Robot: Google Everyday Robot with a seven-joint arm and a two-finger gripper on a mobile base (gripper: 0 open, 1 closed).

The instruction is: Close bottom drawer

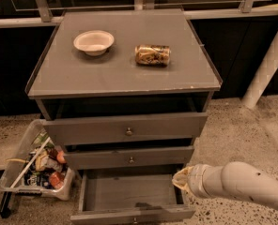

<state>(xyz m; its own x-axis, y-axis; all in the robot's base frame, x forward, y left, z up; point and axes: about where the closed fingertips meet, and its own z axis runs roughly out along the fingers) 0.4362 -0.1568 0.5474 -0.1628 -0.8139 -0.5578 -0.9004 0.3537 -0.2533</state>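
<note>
The bottom drawer (pixel 132 214) of the grey cabinet (pixel 125 78) is pulled far out. Its plain grey tray (pixel 127 191) is bare, and its small round knob (pixel 135 221) sits at the lower frame edge. My gripper (pixel 180 179) is at the tip of a white arm reaching in from the right. It is beside the drawer's right side wall, near the rear right corner and just below the middle drawer (pixel 129 158). I cannot tell if it touches the drawer.
The top drawer (pixel 125 130) and the middle drawer stand slightly out. A white bowl (pixel 94 41) and a lying can (pixel 152 54) rest on the cabinet top. A clear bin of trash (pixel 35 165) stands on the floor at the left. A white post (pixel 270 60) slants at the right.
</note>
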